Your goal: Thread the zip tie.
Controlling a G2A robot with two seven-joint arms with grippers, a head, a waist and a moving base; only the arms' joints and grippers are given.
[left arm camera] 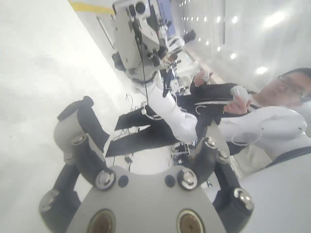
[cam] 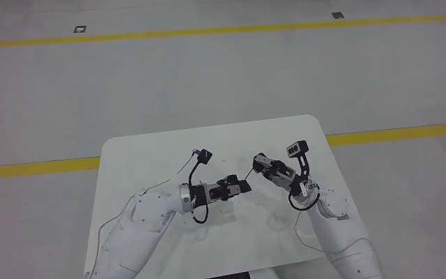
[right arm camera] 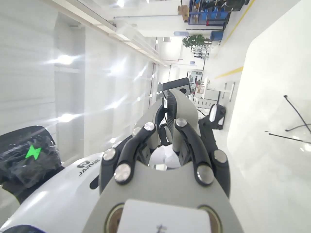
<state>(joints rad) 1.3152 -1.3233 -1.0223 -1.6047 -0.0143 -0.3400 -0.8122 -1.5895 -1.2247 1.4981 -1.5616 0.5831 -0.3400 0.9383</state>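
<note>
Standing spread wide: left gripper [left arm camera: 148, 115] jaws. Right gripper [right arm camera: 167, 96] jaws drawn close together; anything pinched there is too small to make out. Zip ties [right arm camera: 298, 114], black, thin, crossed, lie on the table [right arm camera: 262, 86], well aside of those jaws.

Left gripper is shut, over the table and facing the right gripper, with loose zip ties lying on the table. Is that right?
No, the left gripper is open, its fingers spread wide apart, as the left wrist view shows. The rest stands: it is over the table facing the right gripper, and loose zip ties lie on the table.
</note>
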